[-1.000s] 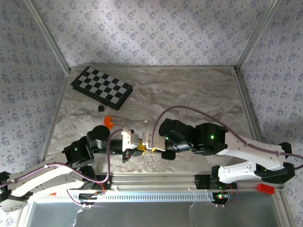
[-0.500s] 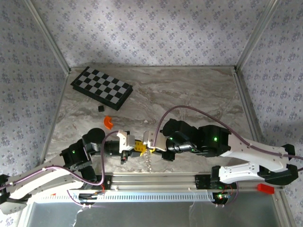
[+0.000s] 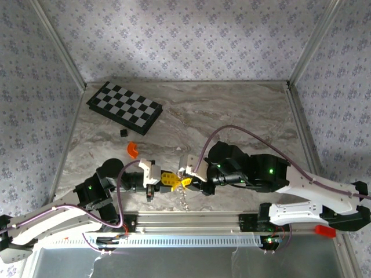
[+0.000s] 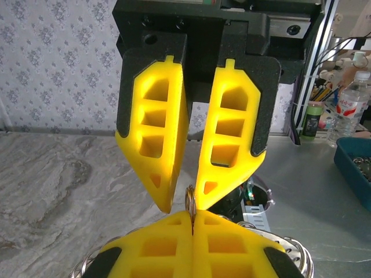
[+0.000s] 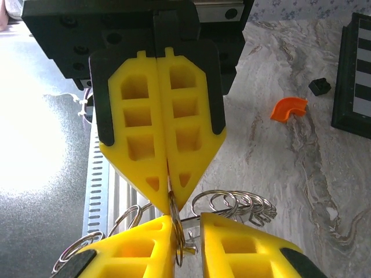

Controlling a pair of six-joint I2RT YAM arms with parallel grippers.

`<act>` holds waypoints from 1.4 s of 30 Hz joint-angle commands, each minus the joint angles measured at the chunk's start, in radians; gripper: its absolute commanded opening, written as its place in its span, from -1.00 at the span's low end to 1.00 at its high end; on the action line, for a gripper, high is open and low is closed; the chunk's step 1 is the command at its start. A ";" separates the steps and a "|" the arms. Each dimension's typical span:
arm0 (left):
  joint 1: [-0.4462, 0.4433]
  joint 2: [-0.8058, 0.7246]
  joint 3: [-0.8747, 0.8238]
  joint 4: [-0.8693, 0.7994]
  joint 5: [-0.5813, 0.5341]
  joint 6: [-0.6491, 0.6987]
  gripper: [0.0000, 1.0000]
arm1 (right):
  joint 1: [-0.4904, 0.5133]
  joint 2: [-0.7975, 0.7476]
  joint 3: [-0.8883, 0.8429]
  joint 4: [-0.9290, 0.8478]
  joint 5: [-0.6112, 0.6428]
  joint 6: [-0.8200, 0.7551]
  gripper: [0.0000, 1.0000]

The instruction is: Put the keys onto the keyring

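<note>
While the keyring [image 5: 232, 204] is being held over the near edge of the counter [image 3: 232, 116], one thin loop is being pinched edge-on at the tips of the left end effector [image 5: 170, 200], which is clenched on it. Whether the gold key is already threaded cannot be told. The right end effector [image 5: 186, 225] is being shown released, its fingers [image 5: 243, 243] slightly parted, with the same loop passing through the gap. A slip is being risked. The whole cluster is being carried by one narrow pinch, so the hanging rings could twist the loop free and drop onto the counter or the rail [image 3: 191, 220]. Loose rings could also be snagged by the parted fingers.
</note>
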 commanded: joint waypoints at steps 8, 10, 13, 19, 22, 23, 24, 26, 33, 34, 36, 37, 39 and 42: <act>-0.005 -0.032 -0.016 0.194 0.081 -0.068 -1.00 | 0.001 -0.053 -0.035 0.064 -0.066 -0.006 -0.61; -0.006 -0.033 -0.016 0.202 0.083 -0.070 -1.00 | 0.007 -0.065 -0.039 0.069 -0.077 -0.009 -0.61; -0.008 -0.030 -0.014 0.202 0.086 -0.070 -1.00 | 0.012 -0.074 -0.039 0.068 -0.079 -0.014 -0.61; -0.012 -0.025 -0.012 0.202 0.084 -0.068 -1.00 | 0.020 -0.067 -0.041 0.062 -0.087 -0.024 -0.62; -0.013 -0.024 -0.012 0.205 0.084 -0.069 -1.00 | 0.024 -0.063 -0.047 0.070 -0.096 -0.026 -0.63; -0.013 -0.022 -0.012 0.206 0.085 -0.069 -1.00 | 0.024 -0.063 -0.049 0.072 -0.096 -0.026 -0.64; -0.015 -0.021 -0.012 0.207 0.084 -0.067 -1.00 | 0.025 -0.065 -0.050 0.073 -0.092 -0.028 -0.66; -0.015 -0.017 -0.015 0.214 0.083 -0.068 -1.00 | 0.025 -0.069 -0.052 0.074 -0.085 -0.027 -0.72; -0.016 -0.011 -0.016 0.209 0.079 -0.057 -1.00 | 0.026 -0.088 -0.057 0.085 -0.046 -0.040 -1.00; -0.016 -0.013 -0.011 0.189 0.070 -0.047 -1.00 | 0.026 -0.086 -0.051 0.075 -0.027 -0.044 -1.00; -0.018 -0.021 0.005 0.128 0.044 -0.022 -1.00 | 0.026 -0.077 -0.031 0.040 0.017 -0.059 -1.00; -0.016 -0.027 0.014 0.088 0.028 -0.005 -1.00 | 0.026 -0.066 -0.017 0.013 0.039 -0.069 -1.00; -0.016 -0.034 0.037 0.006 -0.009 0.033 -0.80 | 0.028 -0.043 0.015 -0.038 0.072 -0.090 -1.00; -0.016 -0.029 0.083 -0.118 -0.055 0.087 -0.52 | 0.031 -0.001 0.066 -0.103 0.105 -0.119 -1.00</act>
